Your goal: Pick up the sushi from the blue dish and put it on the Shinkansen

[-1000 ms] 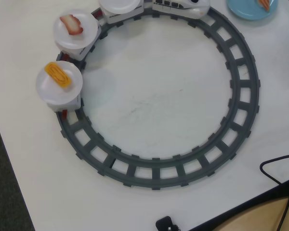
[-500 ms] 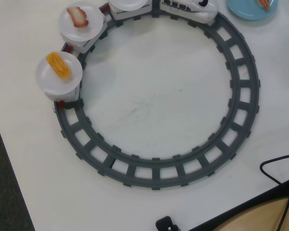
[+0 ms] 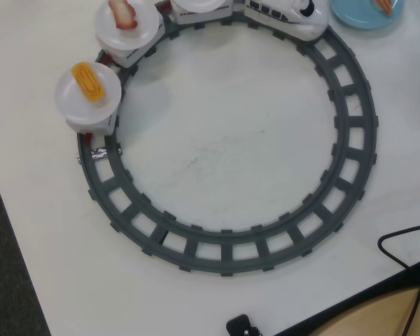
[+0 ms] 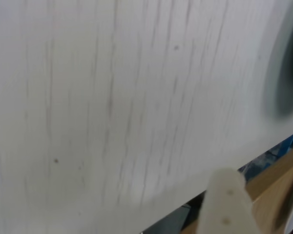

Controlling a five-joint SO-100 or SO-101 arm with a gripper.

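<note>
The orange sushi [image 3: 385, 5] lies on the blue dish [image 3: 364, 15], which the top right edge of the overhead view cuts off. The white Shinkansen [image 3: 288, 12] sits on the top of the grey track, its nose pointing right, just left of the dish. Behind it come carriages with white plates: one bare [image 3: 199, 5], one with a red-and-white piece [image 3: 124, 12], one with a yellow egg piece [image 3: 89, 80]. The arm does not show in the overhead view. In the blurred wrist view a single pale finger [image 4: 227, 202] rises at the bottom right over the white table; the other finger is hidden.
The grey ring track [image 3: 350, 140] fills most of the white table [image 3: 231, 140]. A black cable [image 3: 406, 241] loops at the table's lower right edge and a small black part [image 3: 241, 326] sits at the bottom. A dark blur [image 4: 283, 83] lies at the wrist view's right edge.
The train has run clockwise along the top of the track: the Shinkansen moved right toward the blue dish and the carriages followed up and right. The sushi and dish stayed put.
</note>
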